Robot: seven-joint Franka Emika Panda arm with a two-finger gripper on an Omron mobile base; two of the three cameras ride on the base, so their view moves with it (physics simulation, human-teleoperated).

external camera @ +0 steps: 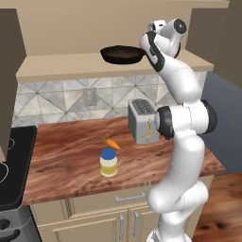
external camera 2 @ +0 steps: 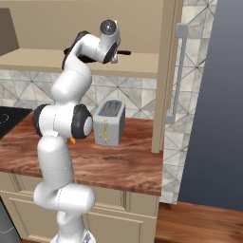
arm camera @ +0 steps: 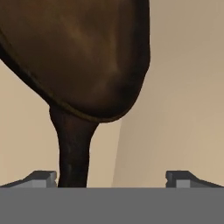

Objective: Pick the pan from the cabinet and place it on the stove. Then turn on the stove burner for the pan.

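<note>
Grey-tipped tool [arm camera: 111, 177]: fingers spread wide, holding nothing. Pan [external camera: 122, 54]: dark skillet on the open cabinet [external camera: 71, 66] shelf, directly ahead of the tool. Its handle [arm camera: 72, 148] runs lengthwise toward the tool, just inside one finger rather than centred between them. Below: wooden bench [external camera: 71, 160]; stove [external camera: 16, 160] at far left.

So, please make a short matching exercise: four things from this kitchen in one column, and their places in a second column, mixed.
Things:
1. pan
2. toaster
3. carrot
4. stove

Places:
A. on the counter, just behind the jar
B. at the left end of the counter
C. on the cabinet shelf, above the counter
D. on the counter, by the tiled wall

Pairs: 1-C, 2-D, 3-A, 4-B
</note>
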